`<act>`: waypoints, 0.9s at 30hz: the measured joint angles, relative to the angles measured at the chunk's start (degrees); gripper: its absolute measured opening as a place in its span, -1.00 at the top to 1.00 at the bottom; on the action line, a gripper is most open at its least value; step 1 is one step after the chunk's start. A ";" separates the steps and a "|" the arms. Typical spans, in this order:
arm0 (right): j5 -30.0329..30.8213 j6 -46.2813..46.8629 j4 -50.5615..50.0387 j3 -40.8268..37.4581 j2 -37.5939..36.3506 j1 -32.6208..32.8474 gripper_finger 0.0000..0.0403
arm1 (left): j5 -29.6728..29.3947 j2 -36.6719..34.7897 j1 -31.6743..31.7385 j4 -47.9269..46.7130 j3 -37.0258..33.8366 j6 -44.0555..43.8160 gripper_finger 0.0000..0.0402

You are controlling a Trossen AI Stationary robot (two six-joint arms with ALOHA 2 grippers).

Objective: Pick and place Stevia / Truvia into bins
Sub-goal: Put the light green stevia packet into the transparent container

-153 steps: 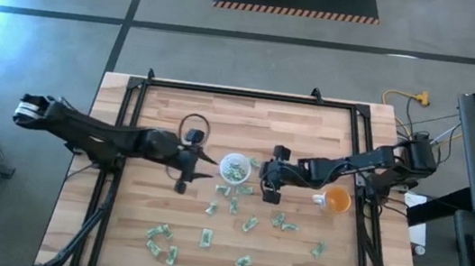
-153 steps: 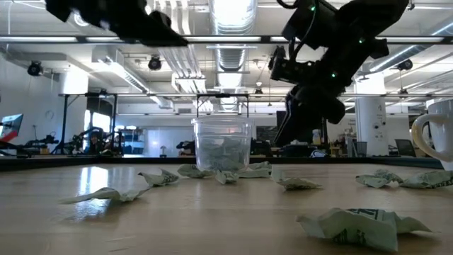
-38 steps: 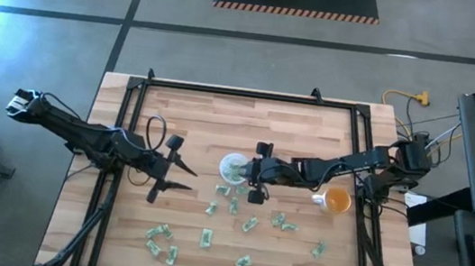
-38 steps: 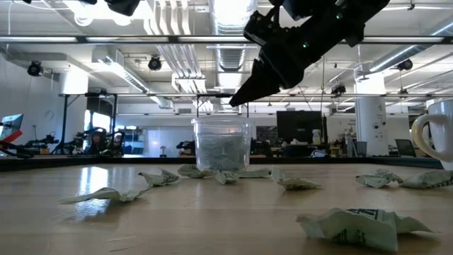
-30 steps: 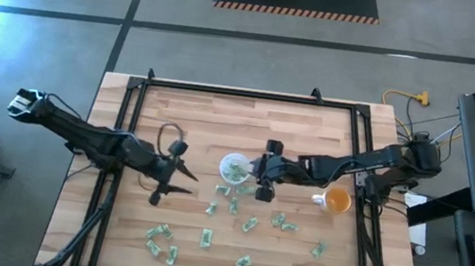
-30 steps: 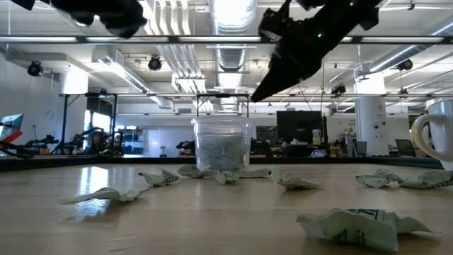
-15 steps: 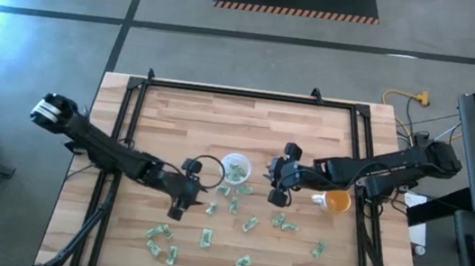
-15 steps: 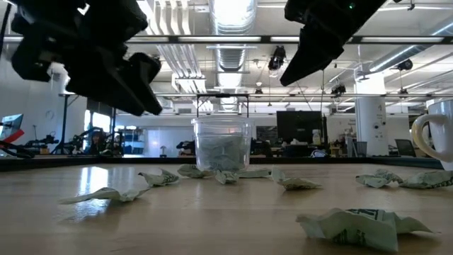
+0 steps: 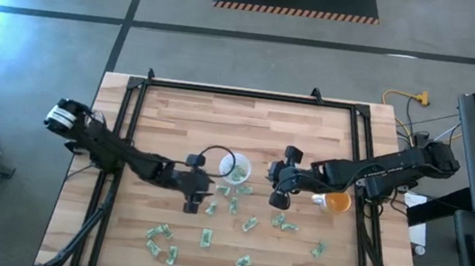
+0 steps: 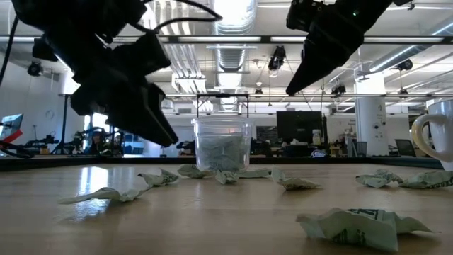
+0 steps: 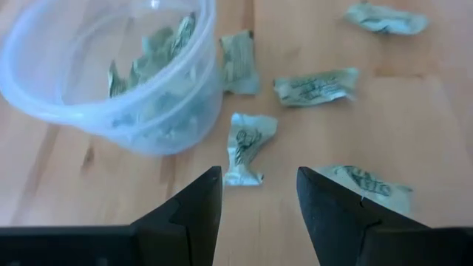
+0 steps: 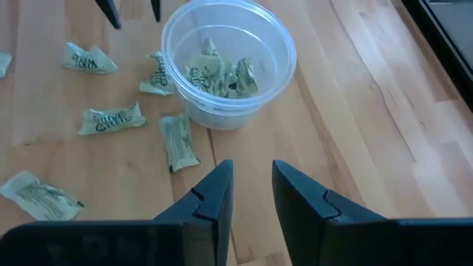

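- Your left gripper [image 11: 259,193] hangs open and empty over a crumpled green-and-white paper sweetener packet [image 11: 247,146], just beside the translucent round plastic cup [image 11: 111,70].
- Your right gripper [image 12: 250,193], also parted and empty, waits near the cup's far side.
- Expect feather-light, limp, slippery paper; pinch the raised crumpled middle.
- Packets already in the cup overlap, so you cannot count them.

Materials check: wood, plastic, paper.
Table [image 12: 384,140]: smooth pale planked wood. On it, cup [image 12: 228,62]: translucent, slightly glossy plastic; beside it, packets [image 11: 246,145]: crinkled matt paper. Fingers [image 11: 194,214]: matt dark plastic.
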 joint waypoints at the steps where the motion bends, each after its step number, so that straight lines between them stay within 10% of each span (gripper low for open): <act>1: 0.00 0.04 0.04 0.00 0.00 0.00 0.58 | -0.01 0.84 0.19 0.72 0.00 -0.46 0.20; 27: -0.13 0.68 0.06 -0.31 0.00 0.00 0.64 | 0.44 6.62 3.74 8.06 -1.11 -2.29 0.20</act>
